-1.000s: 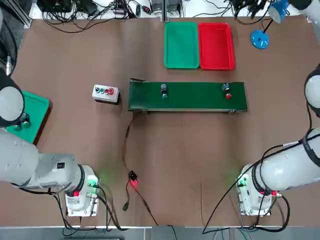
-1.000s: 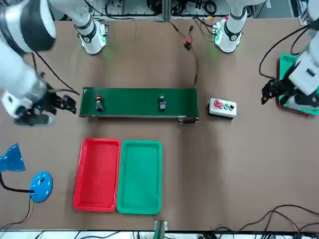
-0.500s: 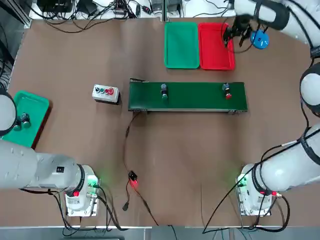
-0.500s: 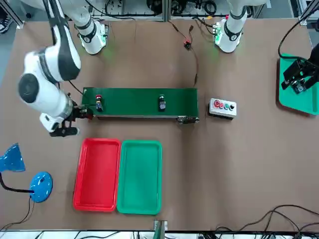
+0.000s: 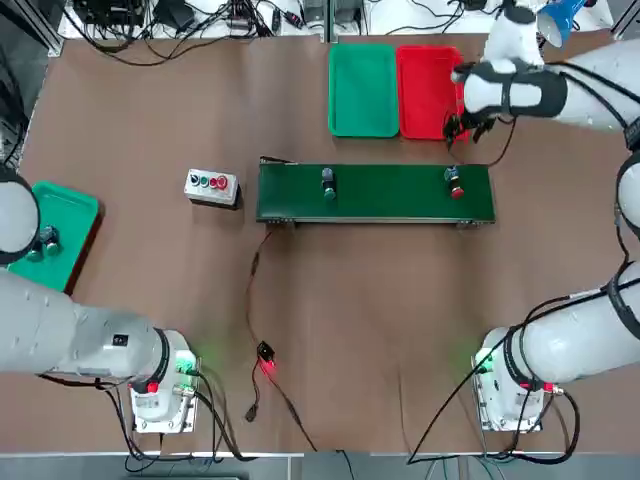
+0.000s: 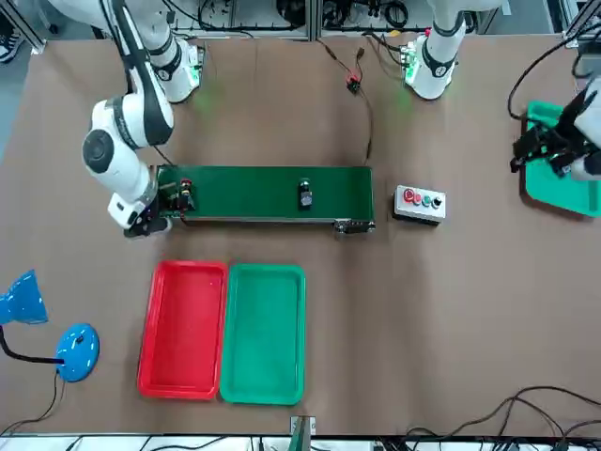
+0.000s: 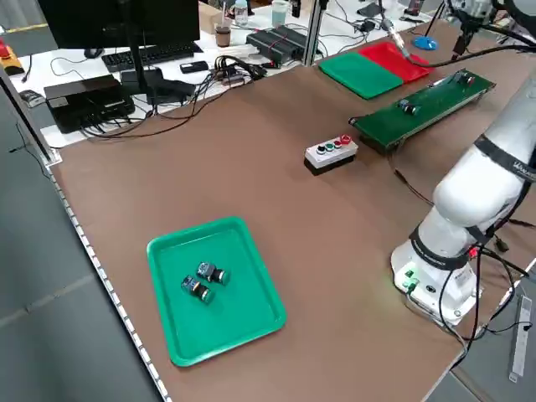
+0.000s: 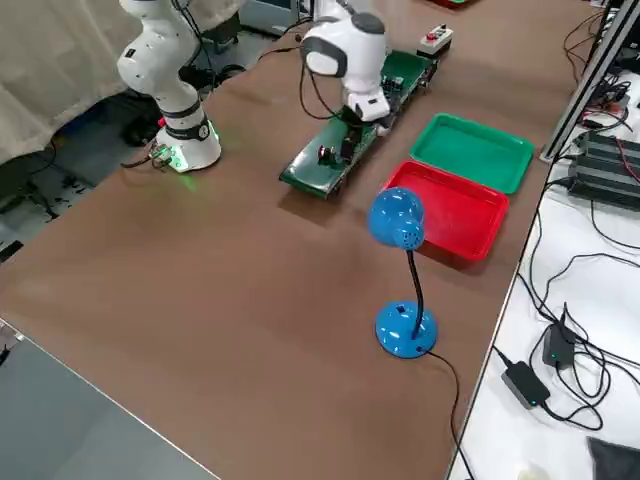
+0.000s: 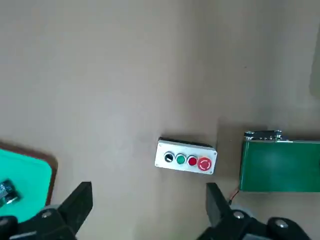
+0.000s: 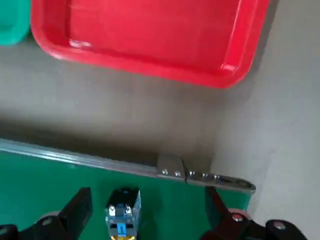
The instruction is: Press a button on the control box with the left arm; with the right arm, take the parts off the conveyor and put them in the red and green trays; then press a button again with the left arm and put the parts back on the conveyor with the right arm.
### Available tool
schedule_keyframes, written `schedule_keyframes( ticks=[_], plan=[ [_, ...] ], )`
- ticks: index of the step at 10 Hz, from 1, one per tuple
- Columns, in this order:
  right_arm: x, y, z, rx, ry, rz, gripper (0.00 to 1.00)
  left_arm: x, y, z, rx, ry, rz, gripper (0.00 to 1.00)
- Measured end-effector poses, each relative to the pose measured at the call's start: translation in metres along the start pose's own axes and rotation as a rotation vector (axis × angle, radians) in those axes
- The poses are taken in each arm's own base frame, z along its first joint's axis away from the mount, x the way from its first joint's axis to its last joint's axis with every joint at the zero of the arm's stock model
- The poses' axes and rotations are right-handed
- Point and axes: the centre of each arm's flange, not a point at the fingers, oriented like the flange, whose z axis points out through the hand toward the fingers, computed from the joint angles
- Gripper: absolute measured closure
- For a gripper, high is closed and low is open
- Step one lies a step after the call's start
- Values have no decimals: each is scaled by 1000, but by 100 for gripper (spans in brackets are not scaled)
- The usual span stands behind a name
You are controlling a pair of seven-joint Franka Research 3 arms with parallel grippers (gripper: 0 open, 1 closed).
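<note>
1. From overhead we see the conveyor (image 5: 375,193) mid-table carrying both parts: the green-capped part (image 5: 327,183) near its control-box end and the red-capped part (image 5: 455,183) near the other. The right end effector (image 5: 456,128) hangs between the red tray (image 5: 432,90) and the belt; both it and the green tray (image 5: 363,90) look empty.
2. From the front, the control box (image 6: 419,203) sits just beside the belt end. The left end effector (image 6: 537,156) hovers well apart from it, over a second green tray (image 6: 554,193).
3. In the left wrist view, the left fingers (image 9: 77,205) stand spread wide with nothing between them, the box beyond.
4. In the right wrist view, the right fingers (image 10: 76,207) are likewise apart and empty, straddling the red-capped part.
5. We judge the parts small, rigid and light, but boxy and uneven-sided, so liable to twist; gripping squarely across the body below the cap seems safest.
</note>
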Motion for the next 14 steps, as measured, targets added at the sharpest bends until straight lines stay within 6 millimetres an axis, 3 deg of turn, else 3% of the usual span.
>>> schedule_keyframes(
  ticks=[2,5,8,10,13,14],
  plan=[
    [-11,-11,6,-2,-11,-25,0,9,12,10,4,-14,22,0],
    [-18,-34,14,-5,-5,-69,0,11,14,9,5,-11,24,0],
    [-33,-30,37,-6,41,-66,0,11,14,8,5,-8,24,0],
    [-35,-30,39,-7,40,-66,0,11,13,7,5,-6,24,0],
    [-38,-30,42,-7,49,-66,12,11,13,6,5,-6,23,0],
    [-39,-29,44,-7,49,-65,29,11,13,6,5,-6,23,0]
  ],
)
